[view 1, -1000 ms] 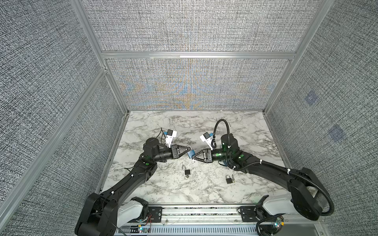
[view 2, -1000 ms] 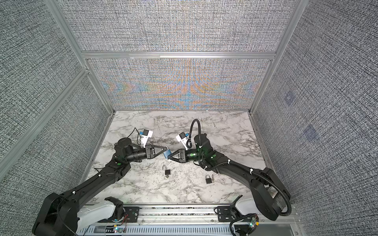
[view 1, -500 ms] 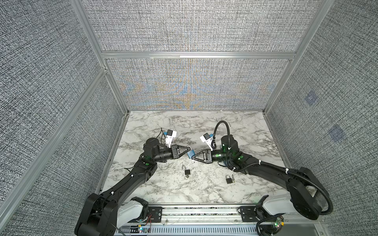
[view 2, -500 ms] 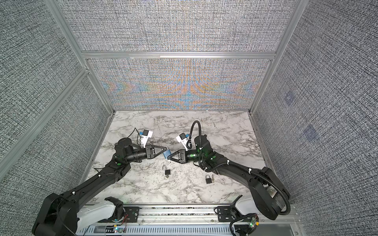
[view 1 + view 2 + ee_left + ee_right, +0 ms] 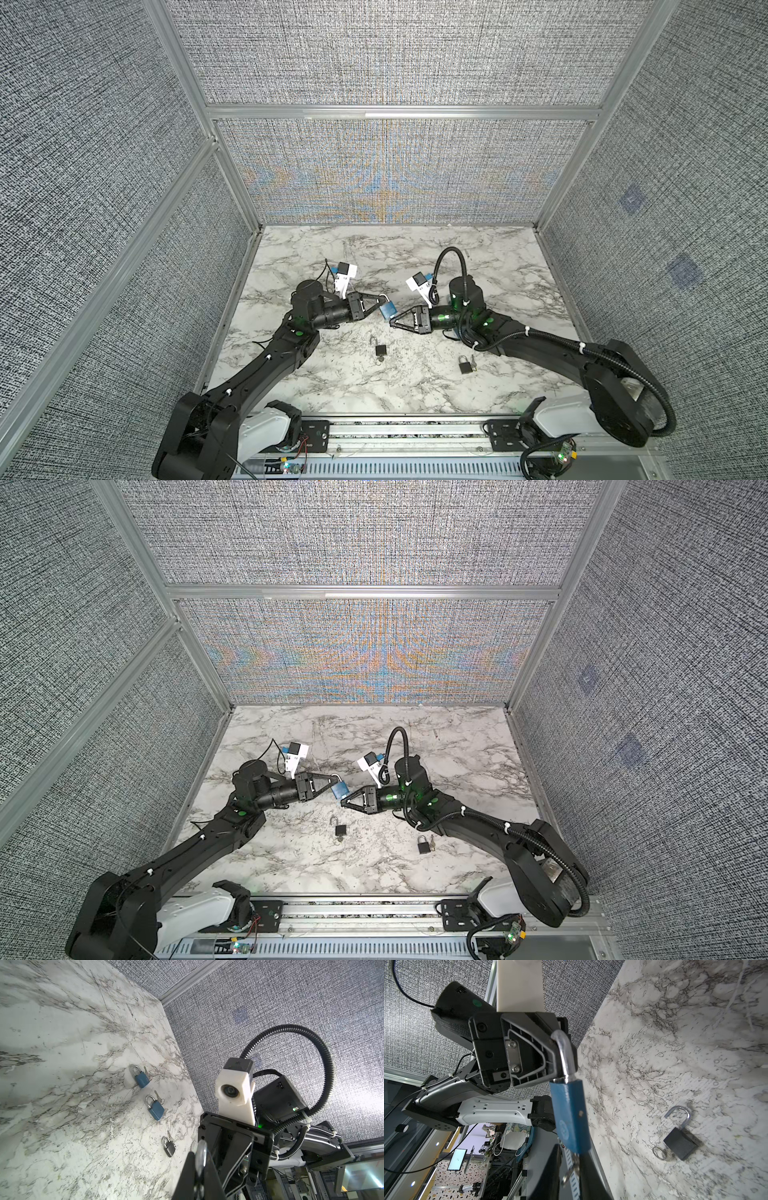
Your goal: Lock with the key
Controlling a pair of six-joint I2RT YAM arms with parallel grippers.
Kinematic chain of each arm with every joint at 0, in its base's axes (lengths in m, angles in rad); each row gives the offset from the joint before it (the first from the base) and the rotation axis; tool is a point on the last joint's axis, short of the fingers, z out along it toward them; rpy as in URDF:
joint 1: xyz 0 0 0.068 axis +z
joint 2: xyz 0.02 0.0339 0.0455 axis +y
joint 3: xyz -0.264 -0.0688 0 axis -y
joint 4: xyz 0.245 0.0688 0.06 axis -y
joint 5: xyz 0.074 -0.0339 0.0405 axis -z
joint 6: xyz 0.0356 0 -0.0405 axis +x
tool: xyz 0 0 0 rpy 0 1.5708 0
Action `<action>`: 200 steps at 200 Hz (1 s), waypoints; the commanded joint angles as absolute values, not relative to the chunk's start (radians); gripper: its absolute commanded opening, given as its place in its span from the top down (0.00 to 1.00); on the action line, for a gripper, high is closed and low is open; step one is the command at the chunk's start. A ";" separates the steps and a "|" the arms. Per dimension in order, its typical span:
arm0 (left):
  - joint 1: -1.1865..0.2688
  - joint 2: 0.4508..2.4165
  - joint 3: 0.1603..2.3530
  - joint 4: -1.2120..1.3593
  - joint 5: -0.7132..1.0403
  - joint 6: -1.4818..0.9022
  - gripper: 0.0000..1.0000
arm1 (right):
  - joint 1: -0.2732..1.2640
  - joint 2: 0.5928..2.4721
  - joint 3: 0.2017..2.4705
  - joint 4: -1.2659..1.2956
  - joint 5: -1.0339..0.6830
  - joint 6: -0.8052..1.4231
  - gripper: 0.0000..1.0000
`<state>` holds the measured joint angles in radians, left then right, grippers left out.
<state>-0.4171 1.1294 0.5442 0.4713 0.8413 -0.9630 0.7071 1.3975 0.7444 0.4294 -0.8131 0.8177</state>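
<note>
Now | left tool [image 5: 383,297] clamps blue padlock [image 5: 389,310] by its stiff shackle [image 5: 565,1053] | right tool [image 5: 392,325] pinches key [image 5: 569,1174]: small, likely slippery, hold the bow.

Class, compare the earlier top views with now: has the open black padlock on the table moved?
No. The open black padlock lies at the same spot relative to the front rail.

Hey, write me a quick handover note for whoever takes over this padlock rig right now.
Left gripper: shut on the blue padlock by its shackle, lock held off the table.
Right gripper: jaws closed on the key under the lock body.
On the table: open black padlock, keys attached; second black padlock nearer the right arm.
Done: lock and key both gripped. Left: turn the key; shackle seating is hidden.
</note>
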 commanded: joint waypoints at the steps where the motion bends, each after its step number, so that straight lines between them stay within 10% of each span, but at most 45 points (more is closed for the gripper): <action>1: -0.417 1.122 0.549 0.510 0.833 -0.957 1.00 | 0.709 1.403 0.741 0.471 -0.817 0.827 0.98; 200: -0.373 1.199 0.588 0.544 0.782 -0.939 1.00 | 0.641 1.189 0.600 0.284 -0.673 0.784 1.00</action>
